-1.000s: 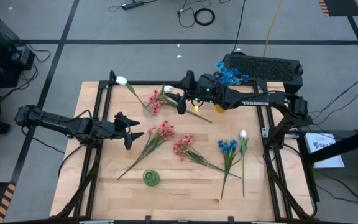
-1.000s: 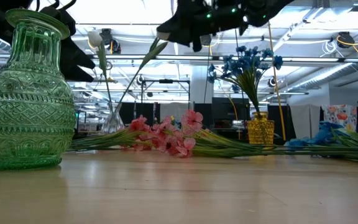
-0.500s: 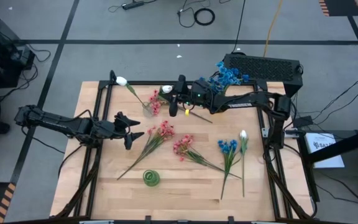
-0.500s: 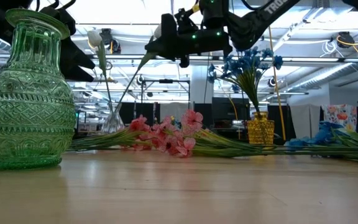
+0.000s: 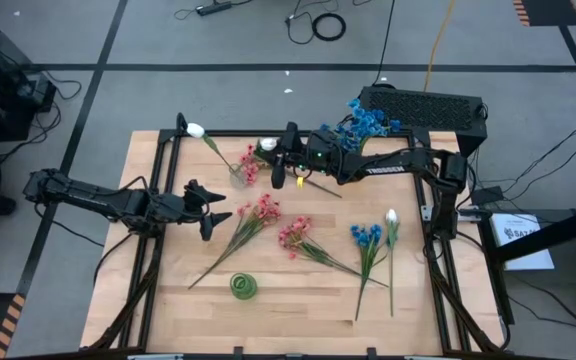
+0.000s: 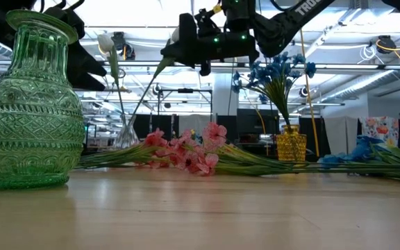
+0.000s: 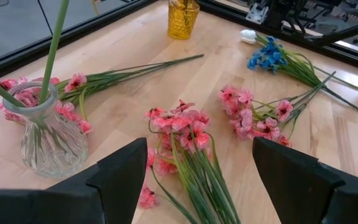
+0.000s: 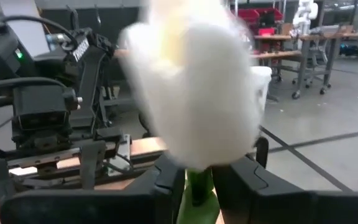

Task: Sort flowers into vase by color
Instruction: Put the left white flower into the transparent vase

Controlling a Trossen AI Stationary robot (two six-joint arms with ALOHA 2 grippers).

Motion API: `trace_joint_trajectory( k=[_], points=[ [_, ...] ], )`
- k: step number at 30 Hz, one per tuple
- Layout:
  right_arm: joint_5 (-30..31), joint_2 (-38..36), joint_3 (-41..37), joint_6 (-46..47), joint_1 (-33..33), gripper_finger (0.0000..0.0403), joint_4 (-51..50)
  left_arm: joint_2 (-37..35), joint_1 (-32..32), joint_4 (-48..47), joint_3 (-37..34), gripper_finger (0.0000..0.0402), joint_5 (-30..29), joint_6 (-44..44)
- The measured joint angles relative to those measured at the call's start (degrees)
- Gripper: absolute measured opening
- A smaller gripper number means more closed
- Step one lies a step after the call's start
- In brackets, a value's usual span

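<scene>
The table (image 5: 298, 300) is pale wood with a smooth, lightly satin face and visible plank lines, edged by a matt black metal frame (image 5: 298, 133). The green vase (image 6: 30, 104) is pressed glass, glossy, with a ribbed neck and diamond-cut belly. The clear vase (image 7: 45, 134) is fluted glass, and the yellow vase (image 7: 183, 17) is textured amber glass. The white flower (image 8: 194, 81) looks soft and matt like cloth. The fingers (image 7: 123, 180) are matt black plastic.

High view straight down over the light wooden bench (image 5: 298, 300), low view level at its surface, both sharing the green ribbed glass vase (image 6: 28, 104), wrist views close.
</scene>
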Motion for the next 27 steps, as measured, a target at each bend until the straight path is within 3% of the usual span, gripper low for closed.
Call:
trace_joint_trajectory(
  k=[7, 14, 20, 27],
  points=[
    [2.5, -0.7, 0.0, -1.7, 0.8, 0.0082, -3.5, 0.0, 0.0, -0.2, 0.0, 0.0299, 0.0, 0.0],
    [5.3, -0.8, 0.0, -3.1, 1.1, 0.0014, -3.4, 0.0, 0.0, -0.2, 0.0, 0.0299, 0.0, 0.0],
    [5.5, -0.8, 0.5, -2.4, 0.9, 0.0004, -1.9, 0.0, 0.0, -0.2, 0.0, 0.0299, 0.0, 0.0],
    [5.3, -0.8, 8.8, -2.8, 0.9, 0.0002, -17.0, 0.0, 0.0, -0.2, 0.0, 0.0299, 0.0, 0.0]
  ],
)
